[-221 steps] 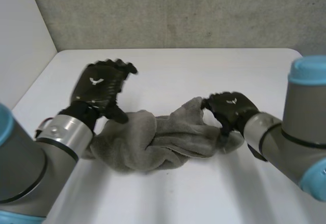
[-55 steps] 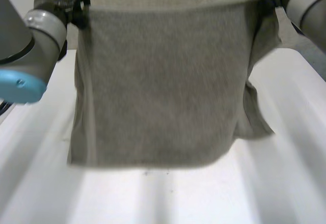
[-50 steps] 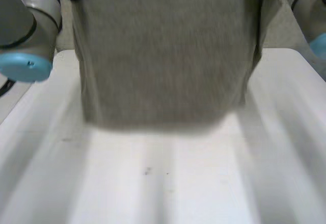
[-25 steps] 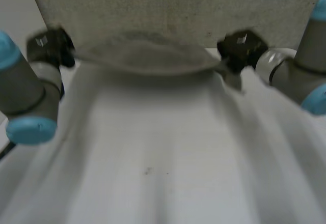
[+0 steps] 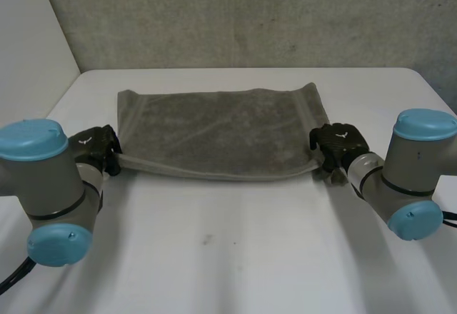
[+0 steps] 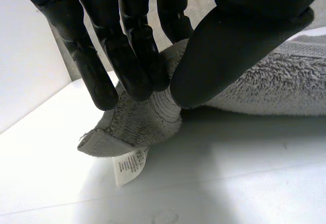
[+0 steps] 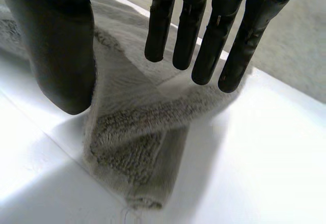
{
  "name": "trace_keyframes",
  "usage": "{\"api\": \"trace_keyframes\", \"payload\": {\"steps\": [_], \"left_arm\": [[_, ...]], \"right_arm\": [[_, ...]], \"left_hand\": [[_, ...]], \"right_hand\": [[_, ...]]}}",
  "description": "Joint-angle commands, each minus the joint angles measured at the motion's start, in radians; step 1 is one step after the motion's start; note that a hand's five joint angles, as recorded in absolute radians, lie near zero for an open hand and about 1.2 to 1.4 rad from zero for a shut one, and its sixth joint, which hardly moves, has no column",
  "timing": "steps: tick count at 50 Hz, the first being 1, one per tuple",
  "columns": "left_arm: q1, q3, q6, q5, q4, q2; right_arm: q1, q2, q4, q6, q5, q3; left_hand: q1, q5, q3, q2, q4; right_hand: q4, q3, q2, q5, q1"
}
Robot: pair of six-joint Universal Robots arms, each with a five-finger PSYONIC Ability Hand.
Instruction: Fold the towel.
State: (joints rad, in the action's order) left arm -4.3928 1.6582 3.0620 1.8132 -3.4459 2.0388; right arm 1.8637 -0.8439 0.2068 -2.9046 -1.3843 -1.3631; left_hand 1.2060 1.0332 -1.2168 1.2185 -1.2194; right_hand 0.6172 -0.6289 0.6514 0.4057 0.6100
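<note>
1. White table (image 5: 228,257), bare rough grey wall (image 5: 250,14) behind it, plain white wall off to the left side.
2. The towel (image 5: 214,132) lies spread on the far middle of the table, grey, fluffy, roughly a rectangle, lightly creased.
3. Its far edge lies flat near the wall. The near edge runs taut between the two hands and sags a little in the middle.
4. The left hand (image 5: 96,148) is at the near left corner, fingers and thumb pinching the bunched terry. A small white label (image 6: 130,166) hangs below the corner.
5. The right hand (image 5: 339,141) is at the near right corner, thumb one side, fingers the other, grasping a raised ridge of towel. The corner tip droops onto the table.
</note>
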Motion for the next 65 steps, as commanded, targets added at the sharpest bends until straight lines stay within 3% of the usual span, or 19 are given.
{"api": "trace_keyframes", "payload": {"steps": [1,8,15,20,24,30,33,34,35,37,43,46,50,59,65], "left_arm": [[-0.001,0.02,0.0,0.0,-0.006,-0.011],[-0.001,0.023,0.0,0.0,-0.007,-0.011],[-0.001,0.025,0.001,0.0,-0.006,-0.02],[-0.001,0.044,0.001,0.0,-0.006,-0.041],[-0.001,0.051,0.001,0.0,-0.006,-0.049],[-0.001,0.055,0.001,0.0,-0.006,-0.054],[-0.001,0.055,0.001,0.0,-0.006,-0.054],[-0.001,0.055,0.001,0.0,-0.006,-0.054],[-0.001,0.055,0.001,0.0,-0.006,-0.054],[-0.001,0.058,0.001,0.0,-0.006,-0.054],[-0.001,0.063,0.003,-0.002,-0.002,-0.055],[-0.001,0.077,0.003,-0.002,0.002,-0.061],[0.001,0.103,0.017,-0.002,0.007,-0.092],[0.013,0.236,0.249,-0.002,0.019,-0.216],[0.036,0.324,0.343,0.0,0.04,-0.377]], "right_arm": [[-0.023,0.023,-0.009,-0.108,-0.033,0.007],[-0.028,0.023,-0.012,-0.194,-0.038,0.001],[-0.044,0.01,0.0,-0.211,-0.094,-0.007],[-0.052,-0.018,0.022,-0.209,-0.18,-0.002],[-0.054,-0.023,0.026,-0.206,-0.173,-0.007],[-0.046,-0.012,0.022,-0.2,-0.157,-0.01],[-0.043,-0.009,0.022,-0.199,-0.151,-0.008],[-0.043,-0.009,0.025,-0.2,-0.148,-0.008],[-0.043,-0.009,0.025,-0.2,-0.148,-0.008],[-0.043,-0.012,0.026,-0.199,-0.145,-0.008],[-0.052,-0.033,0.023,-0.192,-0.114,-0.008],[-0.055,-0.087,0.019,-0.16,-0.093,-0.021],[-0.057,-0.206,0.003,0.0,-0.065,-0.06],[-0.06,-0.421,-0.059,0.44,-0.07,-0.212],[-0.077,-0.53,-0.083,0.535,-0.071,-0.278]], "left_hand": [[0.19,0.188,-0.18,0.178,-0.177],[0.19,0.188,-0.18,0.178,-0.177],[0.19,0.188,-0.18,0.178,-0.177],[0.19,0.188,-0.18,0.178,-0.177],[0.19,0.188,-0.18,0.178,-0.177],[0.19,0.188,-0.18,0.178,-0.177],[0.19,0.188,-0.18,0.178,-0.177],[0.19,0.188,-0.18,0.178,-0.177],[0.19,0.188,-0.18,0.178,-0.177],[0.19,0.188,-0.18,0.178,-0.177],[0.19,0.188,-0.18,0.178,-0.177],[0.19,0.188,-0.18,0.178,-0.177],[0.19,0.188,-0.18,0.178,-0.177],[0.19,0.188,-0.18,0.178,-0.177],[0.19,0.188,-0.18,0.178,-0.177]], "right_hand": [[-0.051,0.062,-0.085,-0.014,-0.044],[-0.001,0.013,-0.035,0.036,0.006],[0.289,-0.278,0.255,0.326,0.297],[0.237,-0.226,0.203,0.274,0.245],[0.029,-0.018,-0.005,0.066,0.036],[-0.024,0.036,-0.059,0.013,-0.017],[0.061,-0.049,0.027,0.098,0.068],[0.235,-0.224,0.201,0.272,0.242],[0.237,-0.225,0.203,0.274,0.244],[0.776,-0.765,0.742,0.813,0.783],[0.779,-0.767,0.745,0.816,0.786],[0.779,-0.767,0.745,0.816,0.786],[0.779,-0.767,0.745,0.816,0.786],[0.779,-0.767,0.745,0.816,0.786],[0.779,-0.767,0.745,0.816,0.786]]}}
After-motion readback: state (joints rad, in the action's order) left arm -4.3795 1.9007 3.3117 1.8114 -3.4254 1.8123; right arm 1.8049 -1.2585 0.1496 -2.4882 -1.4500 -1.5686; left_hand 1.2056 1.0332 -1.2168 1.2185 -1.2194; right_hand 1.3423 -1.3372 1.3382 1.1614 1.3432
